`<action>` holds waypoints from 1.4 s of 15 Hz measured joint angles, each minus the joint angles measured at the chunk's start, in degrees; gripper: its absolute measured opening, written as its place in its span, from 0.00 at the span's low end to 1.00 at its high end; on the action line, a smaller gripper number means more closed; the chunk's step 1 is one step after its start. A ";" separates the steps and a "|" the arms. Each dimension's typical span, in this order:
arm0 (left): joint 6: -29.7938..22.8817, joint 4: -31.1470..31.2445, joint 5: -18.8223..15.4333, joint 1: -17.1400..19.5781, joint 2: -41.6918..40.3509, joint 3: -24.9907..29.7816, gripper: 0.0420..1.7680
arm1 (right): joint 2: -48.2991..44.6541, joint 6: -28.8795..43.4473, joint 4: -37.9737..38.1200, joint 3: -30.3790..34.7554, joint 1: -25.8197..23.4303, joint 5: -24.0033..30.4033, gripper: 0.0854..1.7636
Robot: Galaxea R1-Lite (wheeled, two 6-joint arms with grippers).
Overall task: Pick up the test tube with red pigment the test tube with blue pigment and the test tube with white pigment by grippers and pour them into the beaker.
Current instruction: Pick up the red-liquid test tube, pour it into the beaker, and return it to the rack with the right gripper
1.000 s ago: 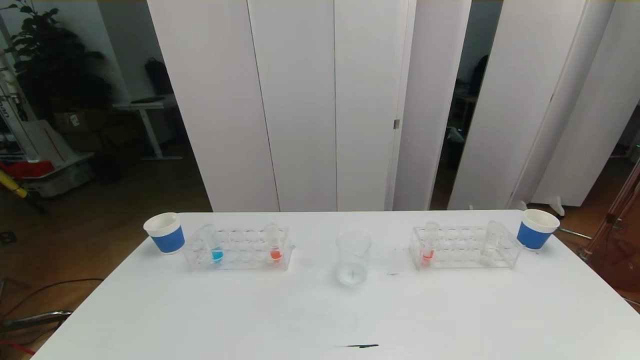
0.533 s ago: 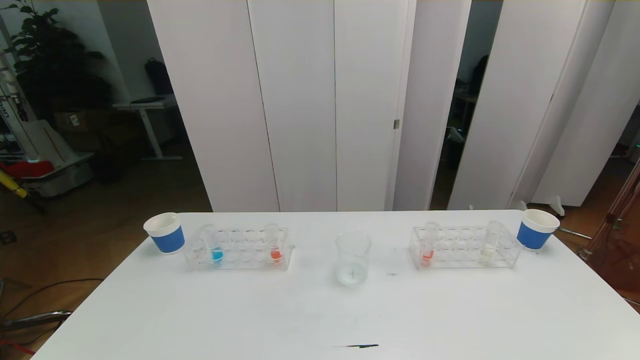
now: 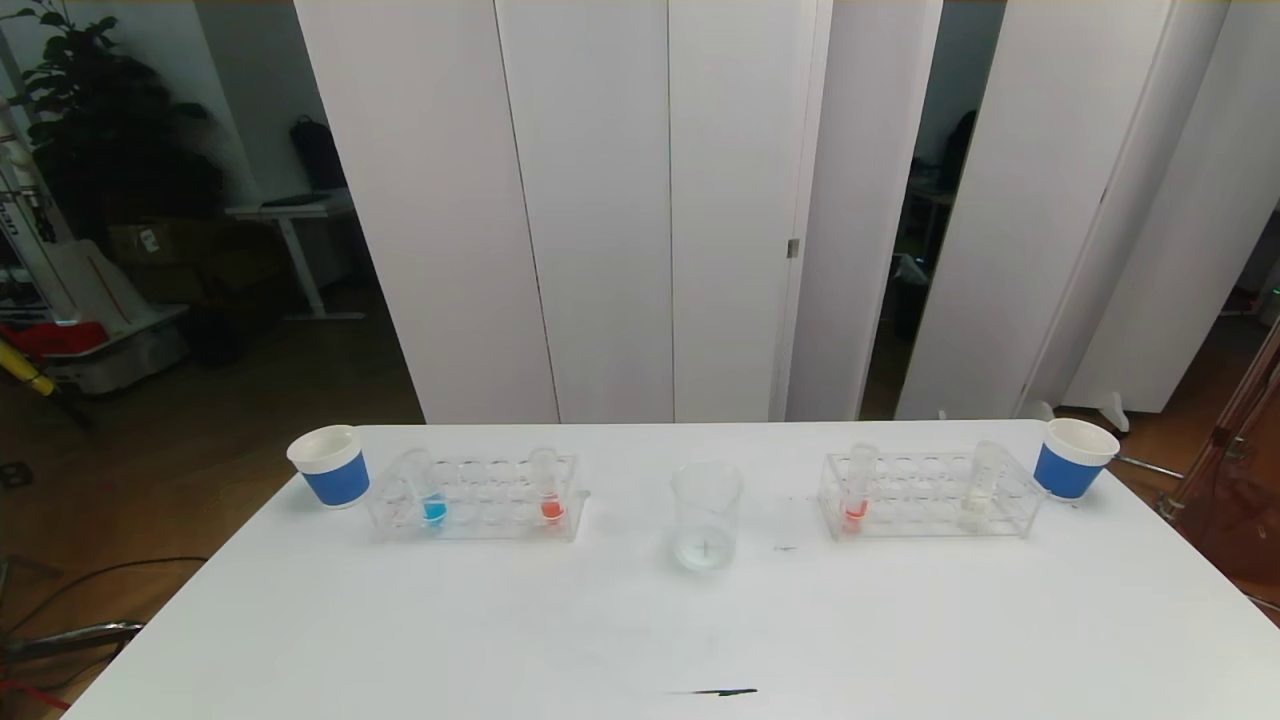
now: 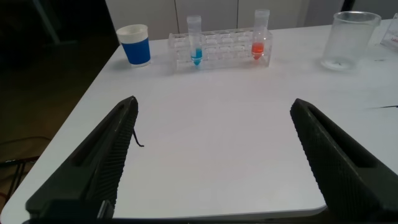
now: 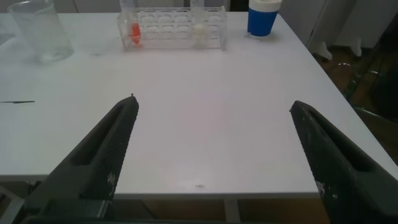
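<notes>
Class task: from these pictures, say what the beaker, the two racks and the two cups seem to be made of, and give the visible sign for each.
Beaker: clear glass or plastic, glossy; the table shows through it.
Left rack and right rack: clear hard plastic, probably acrylic; see-through walls with bright edges.
Left cup and right cup: likely paper; matte white with a blue band and a rolled rim.

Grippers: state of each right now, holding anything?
Left gripper: open, holding nothing, above the near table edge.
Right gripper: open, holding nothing, above the near table edge.
</notes>
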 joint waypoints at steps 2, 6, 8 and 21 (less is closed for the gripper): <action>0.00 0.00 0.02 0.00 0.00 0.00 0.99 | 0.10 -0.02 -0.04 -1.57 -0.10 -0.11 0.99; 0.00 0.00 0.00 0.00 0.00 0.00 0.99 | 5.64 0.04 -0.20 -10.37 -0.10 -0.07 0.99; 0.00 0.00 0.00 0.00 0.00 0.00 0.99 | 11.76 0.11 -0.48 -17.23 -0.07 0.12 0.99; 0.00 -0.02 0.00 0.00 0.00 -0.02 0.99 | 64.16 4.35 -34.78 -29.79 3.91 -2.89 0.99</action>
